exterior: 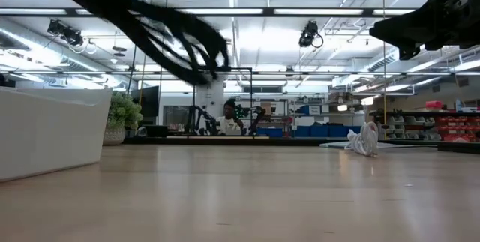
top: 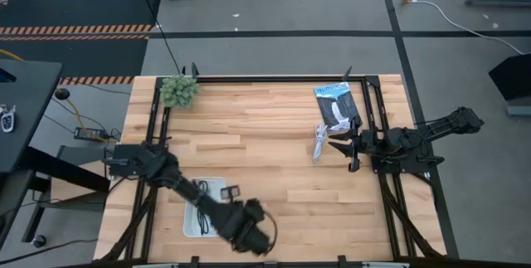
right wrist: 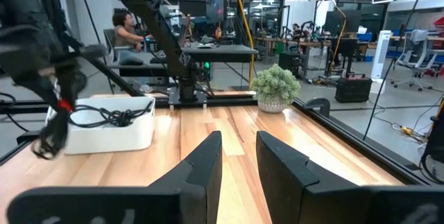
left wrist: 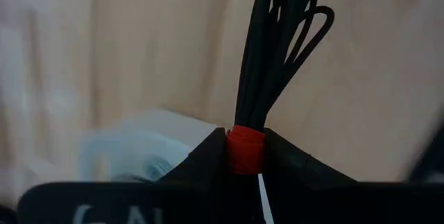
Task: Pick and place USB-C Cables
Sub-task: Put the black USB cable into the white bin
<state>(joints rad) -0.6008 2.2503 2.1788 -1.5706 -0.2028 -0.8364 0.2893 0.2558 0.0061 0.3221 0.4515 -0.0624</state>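
My left gripper (left wrist: pixel 246 139) is shut on a black USB-C cable bundle (left wrist: pixel 277 44) with a red band, near the table's near edge, right of the white tray (top: pixel 189 218). The right wrist view shows this bundle (right wrist: pixel 54 127) hanging in the air beside the tray (right wrist: pixel 142 130). Another black cable (right wrist: pixel 111 116) lies in the tray. A white cable bundle (top: pixel 319 141) lies on the table just left of my right gripper (top: pixel 342 148), which is open and empty (right wrist: pixel 239 161). The white bundle also shows in the low view (exterior: pixel 365 138). My left gripper pinches the black bundle at its red band (left wrist: pixel 246 151) between its two fingers. The looped strands run on past the fingertips. In the right wrist view the bundle hangs below the gripper, lifted clear of the table and the tray.
A flat black-and-blue packet (top: pixel 336 106) lies at the far right of the table. A fuzzy green plant (top: pixel 178 91) stands at the far left corner. Bare wood lies between the tray and the white cable. People sit in the room beyond (right wrist: pixel 128 26).
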